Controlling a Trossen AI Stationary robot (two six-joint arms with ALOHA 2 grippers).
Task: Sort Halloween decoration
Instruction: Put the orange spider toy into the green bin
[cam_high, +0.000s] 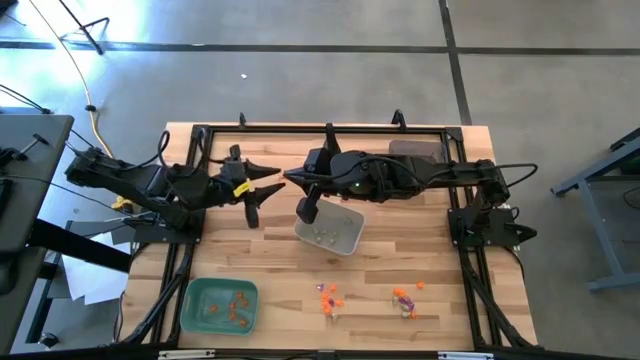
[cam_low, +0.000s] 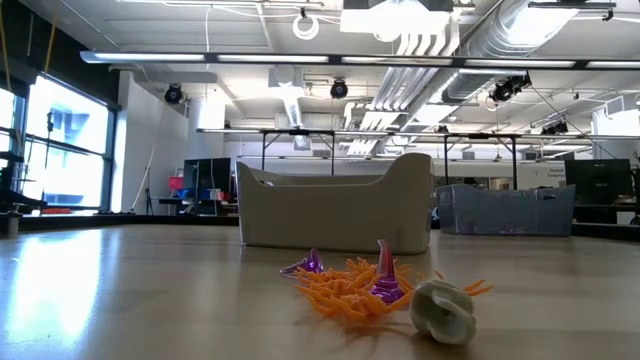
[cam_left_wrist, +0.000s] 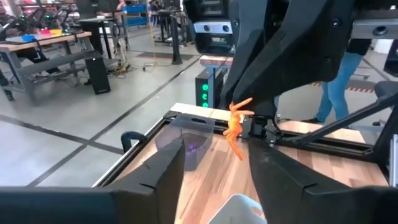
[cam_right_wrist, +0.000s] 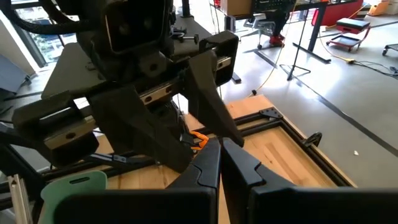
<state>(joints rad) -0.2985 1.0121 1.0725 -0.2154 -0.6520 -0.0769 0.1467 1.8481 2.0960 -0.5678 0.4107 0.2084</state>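
An orange spidery trinket (cam_left_wrist: 236, 122) of the Halloween decoration hangs in mid-air over the table's middle, with my right gripper (cam_right_wrist: 221, 153) shut on it. My left gripper (cam_left_wrist: 217, 158) faces it from the table's left side, open, its fingers apart and short of the trinket; in the high view the two grippers (cam_high: 262, 190) (cam_high: 290, 178) meet tip to tip. Loose orange, purple and whitish trinkets (cam_high: 330, 298) (cam_high: 405, 297) lie near the front edge, seen close up as a pile (cam_low: 365, 285). My right gripper pinches the orange trinket between its two fingertips (cam_right_wrist: 211, 149), coming from the table's right side and slanting slightly down. The trinket's legs (cam_left_wrist: 239, 106) stick out beyond the tips toward my left gripper. It is lifted clear of the table.
A grey tray (cam_high: 345, 238) with a few pale trinkets stands under the grippers. A green tray (cam_high: 200, 290) holding orange pieces sits at the front left. A dark tray (cam_high: 412, 149) stands at the far right, partly under my right arm. A black frame (cam_high: 300, 129) rims the table.
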